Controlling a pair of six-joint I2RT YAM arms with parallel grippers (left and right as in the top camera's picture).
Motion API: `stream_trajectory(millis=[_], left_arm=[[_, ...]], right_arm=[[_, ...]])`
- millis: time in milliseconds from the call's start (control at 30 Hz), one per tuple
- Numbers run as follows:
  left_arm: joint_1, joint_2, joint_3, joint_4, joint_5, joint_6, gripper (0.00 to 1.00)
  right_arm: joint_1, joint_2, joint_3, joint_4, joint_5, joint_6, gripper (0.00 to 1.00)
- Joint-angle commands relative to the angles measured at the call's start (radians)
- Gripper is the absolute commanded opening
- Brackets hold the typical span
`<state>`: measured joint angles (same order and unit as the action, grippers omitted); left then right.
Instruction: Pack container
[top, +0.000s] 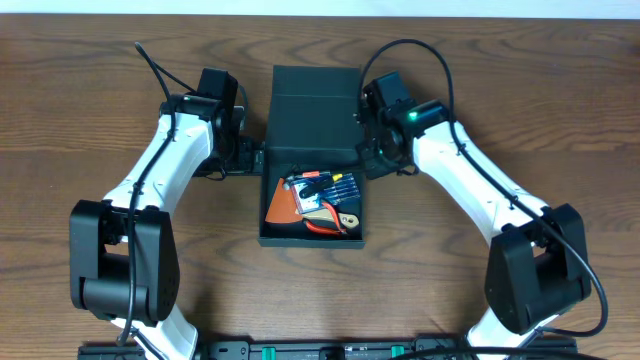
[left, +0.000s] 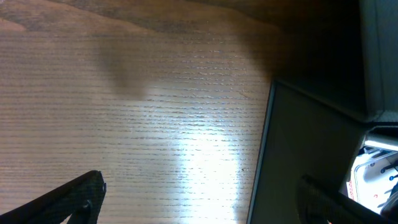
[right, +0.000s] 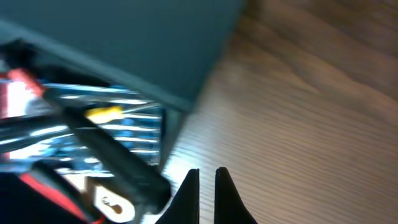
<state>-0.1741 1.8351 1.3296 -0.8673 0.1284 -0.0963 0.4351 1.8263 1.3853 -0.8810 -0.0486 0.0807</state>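
The container sits at the middle of the wooden table, a matte, dark teal-green square box. Its matching flap lid is laid open on the far side, and an orange piece and red-handled tools lie inside. The left gripper is at the box's left wall with its jaws spread wide, the wall outside them and not pinched, while the right gripper, just outside the right wall, has its jaws drawn almost together on nothing.
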Motion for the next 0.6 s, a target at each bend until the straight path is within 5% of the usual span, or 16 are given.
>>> stream_trajectory(millis=[0,567], left_arm=[[-0.002,0.008,-0.006,-0.005,0.006,0.014,0.95],[-0.002,0.008,-0.006,-0.006,0.006,0.018,0.96]], right_arm=[[0.038,0.010,-0.006,0.003,-0.087,-0.058,0.01],[0.035,0.025,-0.006,-0.056,0.021,-0.076,0.01]])
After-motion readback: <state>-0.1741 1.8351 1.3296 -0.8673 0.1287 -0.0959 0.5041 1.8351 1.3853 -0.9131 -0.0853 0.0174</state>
